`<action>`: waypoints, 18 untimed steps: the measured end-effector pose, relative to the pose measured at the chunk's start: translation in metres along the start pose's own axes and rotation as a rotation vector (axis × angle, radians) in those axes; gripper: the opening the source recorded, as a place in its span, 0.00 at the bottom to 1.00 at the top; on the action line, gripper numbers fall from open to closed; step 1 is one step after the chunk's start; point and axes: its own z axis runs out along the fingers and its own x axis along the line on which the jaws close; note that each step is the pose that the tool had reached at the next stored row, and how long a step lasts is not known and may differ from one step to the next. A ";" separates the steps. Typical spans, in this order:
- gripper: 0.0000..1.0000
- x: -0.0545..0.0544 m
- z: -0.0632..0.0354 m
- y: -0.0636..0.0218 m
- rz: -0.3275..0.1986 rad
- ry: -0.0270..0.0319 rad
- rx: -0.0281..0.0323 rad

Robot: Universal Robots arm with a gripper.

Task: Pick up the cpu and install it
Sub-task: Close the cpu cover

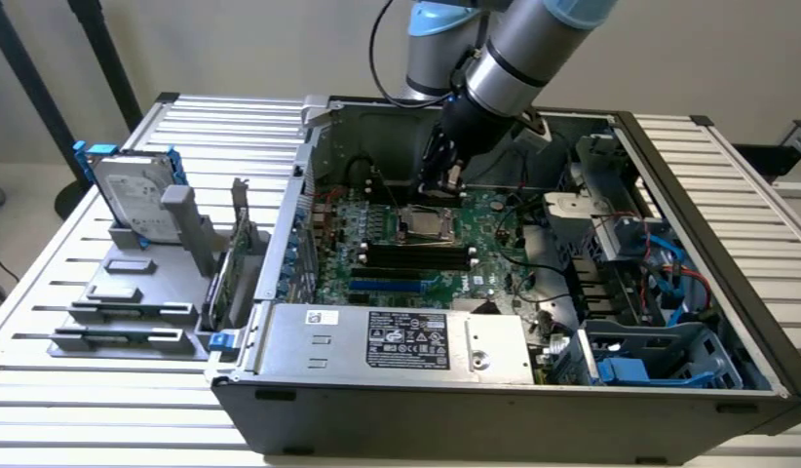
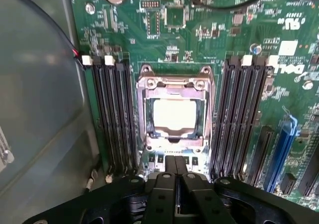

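Here's the pincer [image 2: 175,167] inside the open computer case [image 1: 505,409], hovering just above the motherboard [image 2: 209,30], fingers pressed together and carrying nothing. And there's the cpu [image 2: 174,115]: shiny silver top up, lying flat and square in the socket [image 2: 173,79], with rows of black memory slots [image 2: 113,114] close on both sides. By the look of it, the pick-up and placing are done and we're at the tail end of the install step. Whether the socket's metal frame is latched down over the chip, I can't tell. Any further move here calls for a straight, careful path, since the pincer tips sit just beside the socket's edge and those slots leave little room. Out on the surface [image 1: 89,390], the hard drive [image 1: 121,190] stands in its rack, well apart.
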 end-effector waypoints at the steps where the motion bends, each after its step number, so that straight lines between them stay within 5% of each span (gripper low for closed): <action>1: 0.11 0.000 0.0022 -0.0008 0.000 -0.0001 0.0015; 10: 0.11 -0.002 0.0219 -0.0058 0.000 0.0000 0.0019; 18: 0.11 -0.004 0.0356 -0.0018 0.000 0.0006 -0.0090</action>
